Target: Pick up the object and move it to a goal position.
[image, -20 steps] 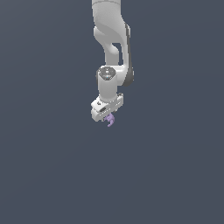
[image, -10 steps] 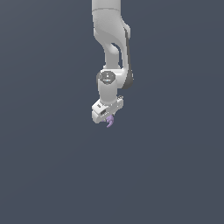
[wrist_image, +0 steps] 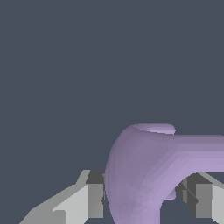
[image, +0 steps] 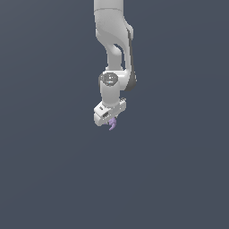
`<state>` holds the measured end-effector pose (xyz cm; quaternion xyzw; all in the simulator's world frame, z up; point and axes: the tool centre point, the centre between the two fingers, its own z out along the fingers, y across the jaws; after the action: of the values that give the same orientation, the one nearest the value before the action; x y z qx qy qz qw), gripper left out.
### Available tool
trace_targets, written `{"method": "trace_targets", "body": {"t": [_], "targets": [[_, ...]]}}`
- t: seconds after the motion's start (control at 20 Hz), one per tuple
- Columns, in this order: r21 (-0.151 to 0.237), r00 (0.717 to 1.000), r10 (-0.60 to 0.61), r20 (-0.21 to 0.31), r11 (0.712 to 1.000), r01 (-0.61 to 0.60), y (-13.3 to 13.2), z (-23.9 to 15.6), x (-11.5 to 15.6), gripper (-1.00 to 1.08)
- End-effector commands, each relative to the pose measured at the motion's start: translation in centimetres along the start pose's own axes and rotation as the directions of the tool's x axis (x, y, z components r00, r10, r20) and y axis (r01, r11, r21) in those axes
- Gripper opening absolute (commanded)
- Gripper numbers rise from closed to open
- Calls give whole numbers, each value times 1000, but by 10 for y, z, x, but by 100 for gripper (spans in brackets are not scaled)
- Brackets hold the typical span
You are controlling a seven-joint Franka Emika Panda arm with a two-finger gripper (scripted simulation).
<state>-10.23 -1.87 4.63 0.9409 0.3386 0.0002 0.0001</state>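
The object (image: 112, 124) is a tiny light-purple piece with curved, hook-like prongs. It rests on the ground beneath my white gripper (image: 110, 120) in the middle of the exterior view. In the wrist view the object (wrist_image: 144, 175) fills the space between the two fingers (wrist_image: 92, 199), which are closed against it. The gripper is shut on the object and holds it on the dark grey ground. Part of the object is hidden inside the gripper.
The white arm (image: 114, 44) comes down from the top edge of the exterior view. A plain dark grey surface (image: 53, 170) fills all the rest of both views.
The gripper has shifted slightly down and tilted a little. The grip on the object is unchanged.
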Motion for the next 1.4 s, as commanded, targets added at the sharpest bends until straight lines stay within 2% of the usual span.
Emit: {"method": "trace_targets", "body": {"t": [0.0,0.55,1.35], "targets": [[0,1000,0,0,1000,0,1,-2,0,-100],[0,1000,0,0,1000,0,12,-50,9,-100],[1,1000,-1,-1,1000,1,49,-193,36,-100]]}}
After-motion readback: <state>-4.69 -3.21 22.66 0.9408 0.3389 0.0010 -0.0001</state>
